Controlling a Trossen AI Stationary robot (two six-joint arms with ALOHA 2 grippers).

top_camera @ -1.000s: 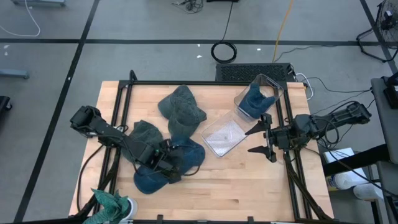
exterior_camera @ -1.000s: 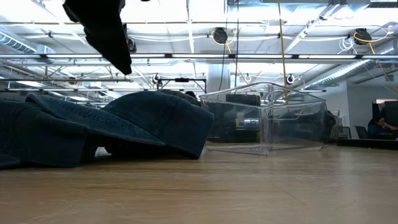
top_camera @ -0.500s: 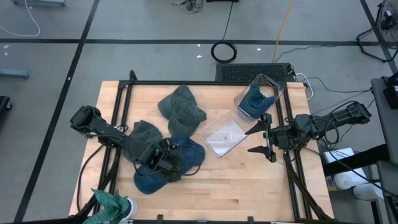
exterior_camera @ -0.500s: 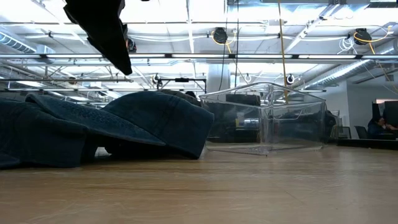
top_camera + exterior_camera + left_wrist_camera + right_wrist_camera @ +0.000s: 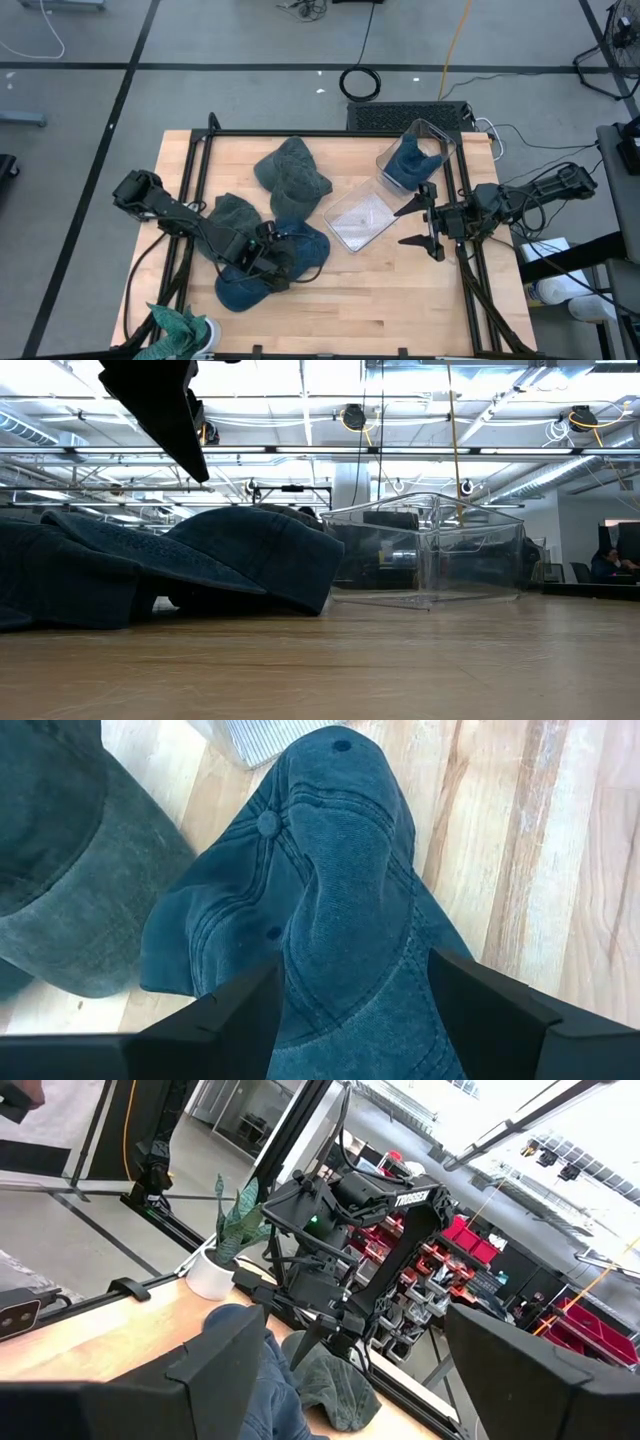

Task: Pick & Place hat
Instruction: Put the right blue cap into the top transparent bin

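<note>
A blue denim cap [image 5: 290, 255] lies on the table toward the near side, its crown [image 5: 340, 890] filling the left wrist view. My left gripper [image 5: 264, 262] hangs open above it, one finger on each side of the crown [image 5: 352, 970] without touching. In the low view one finger [image 5: 160, 405] shows well above the caps [image 5: 250, 555]. A grey-green hat [image 5: 235, 213] and a grey-blue hat [image 5: 292, 172] lie beside the cap, partly overlapping it. My right gripper [image 5: 420, 218] waits open at the table's right edge, level, pointing left [image 5: 355, 1320].
A clear container [image 5: 415, 152] at the far right corner holds another blue hat [image 5: 405, 165]. Another clear container stands on the table between the hats and my right gripper. A potted plant [image 5: 178, 328] stands at the near left corner. Black rails [image 5: 320, 132] frame the table.
</note>
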